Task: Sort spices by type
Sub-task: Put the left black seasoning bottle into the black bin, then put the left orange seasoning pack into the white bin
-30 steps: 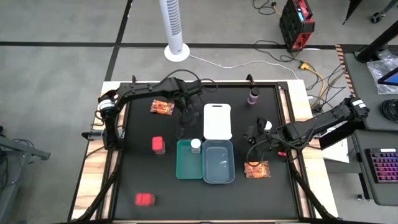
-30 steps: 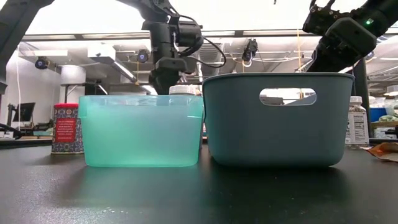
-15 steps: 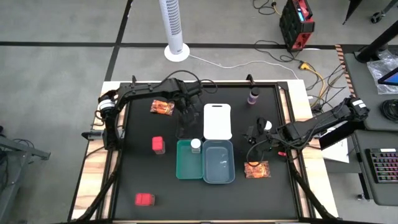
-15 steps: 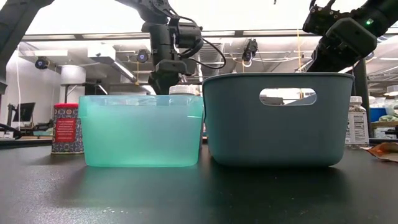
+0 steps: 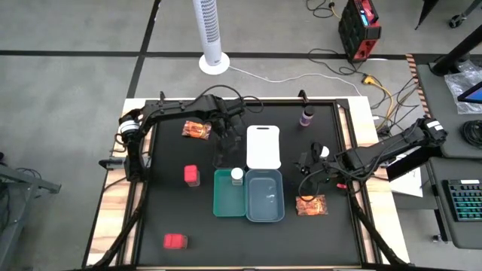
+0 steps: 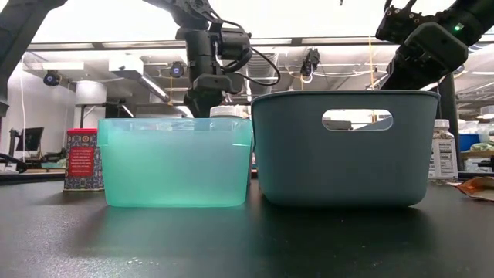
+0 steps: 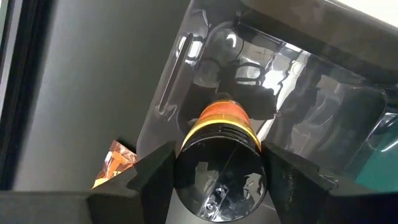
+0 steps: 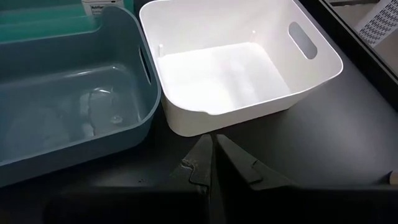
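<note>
My left gripper (image 5: pixel 223 141) points down over a clear tray (image 7: pixel 186 74), shut on a dark bottle (image 7: pixel 219 165) with an orange band. My right gripper (image 8: pixel 211 152) is shut and holds nothing; it hangs above the table right of the white tray (image 5: pixel 263 147). One white-capped jar (image 5: pixel 237 175) stands in the teal tray (image 5: pixel 224 199). The other jar (image 5: pixel 322 151) stands on the table by my right gripper. Two red boxes (image 5: pixel 191 175) (image 5: pixel 175 241), two orange packets (image 5: pixel 196 129) (image 5: pixel 311 205) and a purple bottle (image 5: pixel 306 117) rest on the table. My left gripper pinches the dark bottle between its two fingers (image 7: pixel 155 171), on opposite sides of the round body (image 7: pixel 186 163) near its upper end. The fingers come from above, pointing down. The bottle stands upright inside the clear tray's walls; I cannot tell whether its base touches the tray floor.
The grey-blue tray (image 5: pixel 264 197) stands against the teal tray's right side, with the white tray just behind it. The clear tray lies left of the white one. Open black table shows toward the near edge and at the far right.
</note>
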{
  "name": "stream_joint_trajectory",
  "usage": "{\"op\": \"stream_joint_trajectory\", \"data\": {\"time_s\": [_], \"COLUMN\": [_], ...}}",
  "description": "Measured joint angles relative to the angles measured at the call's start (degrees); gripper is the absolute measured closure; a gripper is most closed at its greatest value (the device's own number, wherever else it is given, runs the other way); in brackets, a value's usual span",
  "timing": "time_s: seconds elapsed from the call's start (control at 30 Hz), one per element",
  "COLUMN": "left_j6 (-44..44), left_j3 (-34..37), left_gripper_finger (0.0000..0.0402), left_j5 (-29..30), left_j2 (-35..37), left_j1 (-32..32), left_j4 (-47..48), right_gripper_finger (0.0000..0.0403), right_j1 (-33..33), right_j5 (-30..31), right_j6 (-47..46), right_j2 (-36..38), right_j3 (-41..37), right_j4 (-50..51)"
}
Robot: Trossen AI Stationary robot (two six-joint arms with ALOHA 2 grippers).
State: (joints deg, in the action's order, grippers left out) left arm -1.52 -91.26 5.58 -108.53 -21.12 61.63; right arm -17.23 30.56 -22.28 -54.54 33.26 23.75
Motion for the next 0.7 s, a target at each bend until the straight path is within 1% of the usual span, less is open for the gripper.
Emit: {"op": "stream_joint_trajectory", "data": {"time_s": [0.23,0.53,0.7], "left_j6": [-1.4,-1.7,-1.2], "left_j3": [0.0,0.0,0.0], "left_gripper_finger": [0.0192,0.0152,0.0146], "left_j5": [0.0,0.0,0.0], "left_j2": [0.0,0.0,0.0], "left_j1": [0.0,0.0,0.0], "left_j4": [0.0,0.0,0.0], "right_gripper_finger": [0.039,0.039,0.039], "right_j1": [0.0,0.0,0.0], "right_j5": [0.0,0.8,0.8], "right_j6": [0.0,0.4,0.4], "right_j2": [0.0,0.0,0.0], "right_j3": [0.0,0.0,0.0], "right_j4": [0.0,0.0,0.0]}}
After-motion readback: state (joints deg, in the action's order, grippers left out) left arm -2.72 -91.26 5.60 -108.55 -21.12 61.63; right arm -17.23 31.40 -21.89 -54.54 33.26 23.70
